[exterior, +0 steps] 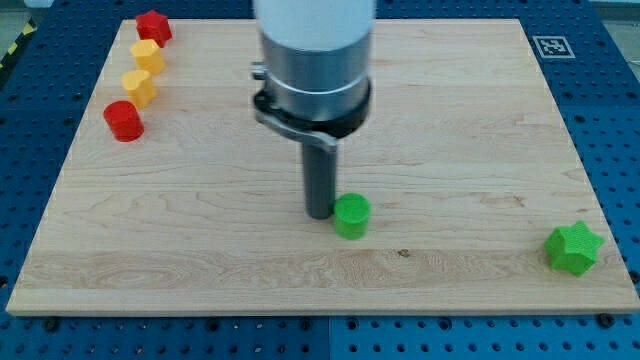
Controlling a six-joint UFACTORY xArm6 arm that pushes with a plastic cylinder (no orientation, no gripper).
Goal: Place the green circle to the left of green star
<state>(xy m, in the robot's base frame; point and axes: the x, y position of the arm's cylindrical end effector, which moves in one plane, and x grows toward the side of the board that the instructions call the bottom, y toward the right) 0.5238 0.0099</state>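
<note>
The green circle (351, 216) is a short green cylinder lying a little below the middle of the wooden board (200, 250). The green star (574, 248) lies near the board's bottom right corner, far to the right of the circle. My tip (320, 213) is the lower end of a dark rod under a large grey arm body. It stands just to the left of the green circle, touching or nearly touching its left side.
Near the board's top left corner lies a slanted row of blocks: a red block (153, 26), a yellow block (147, 55), a second yellow block (140, 87) and a red cylinder (124, 120). A black-and-white marker (551, 46) sits off the board's top right.
</note>
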